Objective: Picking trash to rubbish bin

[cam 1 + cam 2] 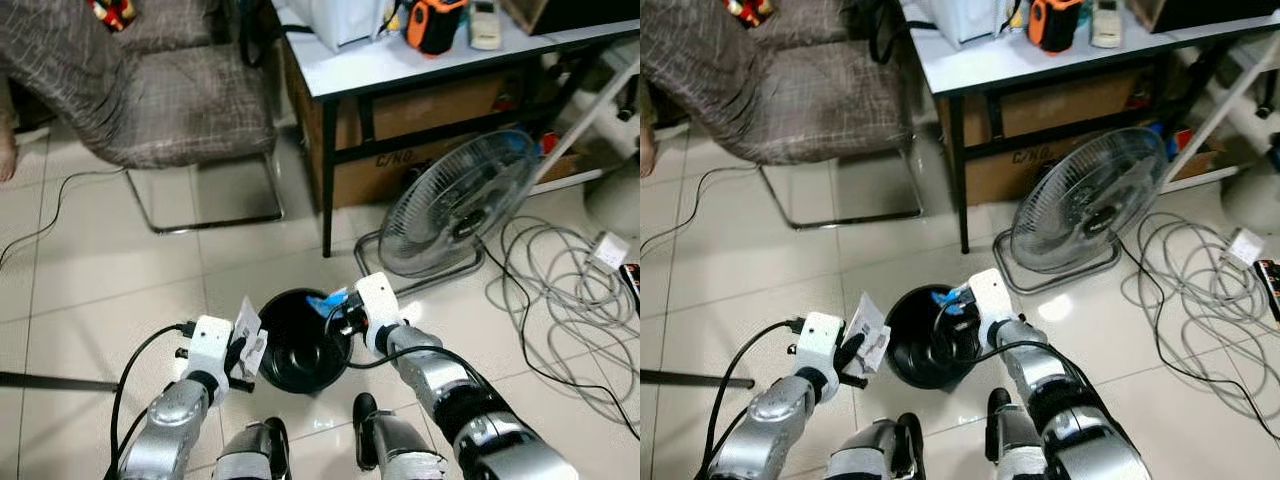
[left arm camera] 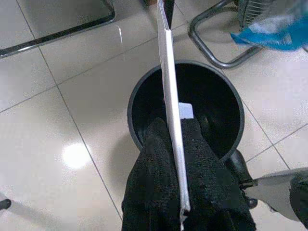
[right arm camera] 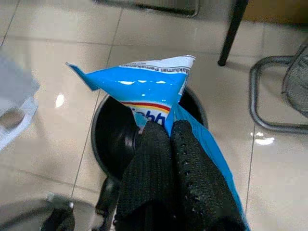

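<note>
A round black rubbish bin [image 1: 296,343] stands on the tiled floor between my two arms. My left gripper [image 1: 243,350] is shut on a flat white paper packet [image 1: 248,336], held upright at the bin's left rim. In the left wrist view the packet [image 2: 171,115] runs edge-on between the black fingers [image 2: 154,178], above the bin's opening [image 2: 211,110]. My right gripper [image 1: 338,308] is shut on a blue and white plastic wrapper [image 1: 326,300] at the bin's right rim. In the right wrist view the wrapper [image 3: 144,94] hangs over the bin [image 3: 113,139].
A floor fan [image 1: 455,205] stands just right of the bin, with loose grey cables [image 1: 565,290] coiled on the tiles beyond it. A white-topped table [image 1: 400,60] with cardboard boxes under it is behind. A chair [image 1: 170,110] with a metal frame stands to the back left.
</note>
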You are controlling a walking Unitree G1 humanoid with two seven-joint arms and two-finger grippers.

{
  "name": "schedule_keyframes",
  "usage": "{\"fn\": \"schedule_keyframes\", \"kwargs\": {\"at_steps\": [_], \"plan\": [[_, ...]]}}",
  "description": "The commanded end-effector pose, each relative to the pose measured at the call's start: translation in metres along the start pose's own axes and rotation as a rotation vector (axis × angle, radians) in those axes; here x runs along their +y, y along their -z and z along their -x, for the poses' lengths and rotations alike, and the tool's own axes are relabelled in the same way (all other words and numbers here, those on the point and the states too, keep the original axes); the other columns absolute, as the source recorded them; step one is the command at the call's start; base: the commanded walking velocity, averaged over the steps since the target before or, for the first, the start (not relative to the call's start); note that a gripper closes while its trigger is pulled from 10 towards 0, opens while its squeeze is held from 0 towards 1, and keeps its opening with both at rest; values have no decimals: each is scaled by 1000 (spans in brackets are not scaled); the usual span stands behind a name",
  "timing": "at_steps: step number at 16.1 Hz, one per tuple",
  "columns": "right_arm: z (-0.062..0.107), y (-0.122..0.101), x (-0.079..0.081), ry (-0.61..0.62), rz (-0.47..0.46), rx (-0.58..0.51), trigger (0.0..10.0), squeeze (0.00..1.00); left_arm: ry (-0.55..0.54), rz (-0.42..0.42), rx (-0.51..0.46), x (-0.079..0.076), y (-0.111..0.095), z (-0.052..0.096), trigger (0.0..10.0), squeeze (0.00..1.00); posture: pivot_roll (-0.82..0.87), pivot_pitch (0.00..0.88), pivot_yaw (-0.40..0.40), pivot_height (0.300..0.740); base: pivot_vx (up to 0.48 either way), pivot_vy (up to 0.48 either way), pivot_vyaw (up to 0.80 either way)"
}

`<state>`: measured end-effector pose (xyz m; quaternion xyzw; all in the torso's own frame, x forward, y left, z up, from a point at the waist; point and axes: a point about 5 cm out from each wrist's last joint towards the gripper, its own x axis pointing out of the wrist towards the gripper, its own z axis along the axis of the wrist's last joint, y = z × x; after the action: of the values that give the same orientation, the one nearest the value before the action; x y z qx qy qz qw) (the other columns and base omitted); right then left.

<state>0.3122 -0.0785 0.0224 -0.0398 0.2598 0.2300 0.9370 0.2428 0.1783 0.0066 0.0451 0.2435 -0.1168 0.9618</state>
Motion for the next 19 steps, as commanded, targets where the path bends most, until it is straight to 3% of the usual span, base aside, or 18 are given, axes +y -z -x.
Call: {"fn": "schedule_keyframes", "kwargs": {"at_steps": [1, 8, 13, 19], "plan": [[-1, 6, 3, 8, -25, 2, 10000, 0, 42, -4, 17, -4, 9, 10, 10000, 0, 53, 358, 45, 740, 0, 0, 0], [-7, 5, 19, -22, -91, -7, 10000, 0, 256, -53, 54, -24, 20, 41, 10000, 0, 119, 370, 74, 740, 0, 0, 0], [-9, 5, 26, -19, -178, -9, 10000, 0, 284, -71, 79, -23, 25, 56, 10000, 0, 167, 387, 100, 740, 0, 0, 0], [-11, 6, 37, -50, -205, -1, 10000, 0, 268, -57, 133, -17, 35, 75, 10000, 0, 198, 405, 112, 740, 0, 0, 0]]}}
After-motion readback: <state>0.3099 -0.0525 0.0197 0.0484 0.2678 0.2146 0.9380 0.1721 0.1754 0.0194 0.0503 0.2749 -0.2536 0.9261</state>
